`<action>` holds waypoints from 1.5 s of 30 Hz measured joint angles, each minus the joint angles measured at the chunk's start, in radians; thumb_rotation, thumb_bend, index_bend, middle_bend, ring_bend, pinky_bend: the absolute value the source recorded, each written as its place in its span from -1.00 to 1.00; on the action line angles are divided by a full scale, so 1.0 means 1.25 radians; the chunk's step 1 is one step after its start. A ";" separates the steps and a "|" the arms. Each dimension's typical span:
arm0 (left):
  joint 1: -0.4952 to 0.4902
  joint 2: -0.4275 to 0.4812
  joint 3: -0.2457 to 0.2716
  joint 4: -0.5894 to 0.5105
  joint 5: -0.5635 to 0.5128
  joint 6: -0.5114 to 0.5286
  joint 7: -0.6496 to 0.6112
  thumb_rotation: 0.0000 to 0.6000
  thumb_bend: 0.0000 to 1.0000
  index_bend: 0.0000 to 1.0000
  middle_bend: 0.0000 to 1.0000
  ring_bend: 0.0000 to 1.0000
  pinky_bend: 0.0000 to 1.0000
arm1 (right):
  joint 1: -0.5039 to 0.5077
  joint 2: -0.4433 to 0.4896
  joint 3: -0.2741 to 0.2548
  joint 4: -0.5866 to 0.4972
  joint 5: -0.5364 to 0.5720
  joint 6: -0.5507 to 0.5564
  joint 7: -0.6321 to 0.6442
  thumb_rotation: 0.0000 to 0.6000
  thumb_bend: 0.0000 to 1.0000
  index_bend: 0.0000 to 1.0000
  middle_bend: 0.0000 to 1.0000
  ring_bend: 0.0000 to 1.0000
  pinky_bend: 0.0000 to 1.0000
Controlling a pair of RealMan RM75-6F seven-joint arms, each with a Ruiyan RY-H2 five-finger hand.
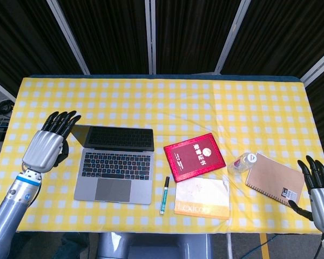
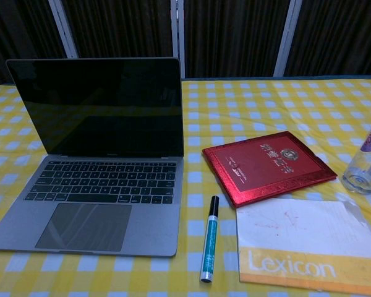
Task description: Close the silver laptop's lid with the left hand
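The silver laptop (image 1: 114,164) stands open on the surface's left side. The left hand (image 1: 46,145), fingers apart and empty, hovers seemingly just beside the lid's left corner; it should reach behind the top edge and press forward gently.

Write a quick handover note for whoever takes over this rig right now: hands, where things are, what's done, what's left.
Left hand: empty, fingers apart, raised beside the left edge of the silver laptop, near its screen; whether it touches is unclear.
Right hand: empty, open, at the table's right front corner, apart from the brown notebook.
Laptop: lid fully open, on the yellow checked tablecloth.
Done: nothing closed yet.
Left: get the left hand behind the lid and fold it down onto the keyboard.
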 measured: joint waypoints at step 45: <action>-0.121 -0.007 0.069 0.060 -0.069 -0.162 -0.202 1.00 1.00 -0.34 -0.35 -0.41 -0.27 | 0.006 -0.010 0.003 0.000 0.013 -0.008 -0.018 1.00 -1.00 -0.97 -1.00 -1.00 -1.00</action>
